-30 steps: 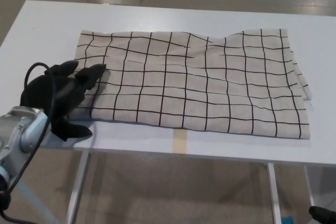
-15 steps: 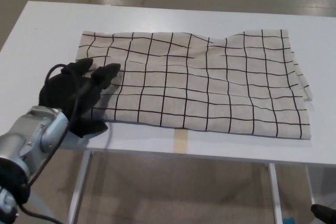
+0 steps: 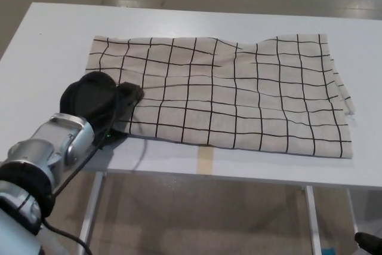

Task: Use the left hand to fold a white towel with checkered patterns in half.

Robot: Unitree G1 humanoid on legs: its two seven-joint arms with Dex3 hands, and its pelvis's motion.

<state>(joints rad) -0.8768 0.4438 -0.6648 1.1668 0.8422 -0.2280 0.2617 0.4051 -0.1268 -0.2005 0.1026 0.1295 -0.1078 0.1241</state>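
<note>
The white towel (image 3: 239,91) with a black checkered grid lies spread flat on the white table (image 3: 54,34), its long side running left to right. My left hand (image 3: 101,101) rests on the towel's near left corner and hides it. The fingers (image 3: 131,92) are curled down into the cloth, shut on that corner. The towel still lies flat on the table, with a slight ripple near the middle of its far edge. Only a tip of my right hand shows.
The table's near edge (image 3: 239,177) runs just below the towel, with a strip of tan tape (image 3: 205,160) on it. Bare table surface lies left of and beyond the towel. Table legs (image 3: 89,213) and floor show below. The dark tip of my right hand shows at the bottom right corner.
My left hand moved right and forward onto the towel's near left corner. Its fingers, spread apart before, have curled down onto the cloth. The towel has not shifted.
</note>
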